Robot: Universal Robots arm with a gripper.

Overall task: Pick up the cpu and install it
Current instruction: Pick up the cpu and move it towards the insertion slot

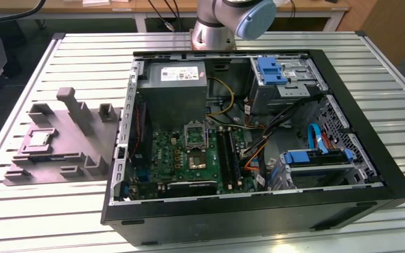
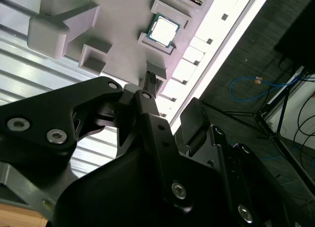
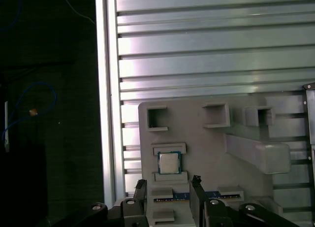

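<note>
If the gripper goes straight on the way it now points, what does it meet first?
Most likely the grey fixture, at or close beside the cpu lying in its pocket. Nothing shows between it and the open gripper, though depth is unclear.

Claw (image 3: 169,181) cropped by the first wrist view's edge.

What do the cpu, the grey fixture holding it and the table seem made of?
The cpu: dull silver metal top, faintly reflective, thin pale rim. The grey fixture: probably matte moulded plastic, uniform colour, no glare. The table: ribbed bright metal, likely aluminium, strong highlights.
</note>
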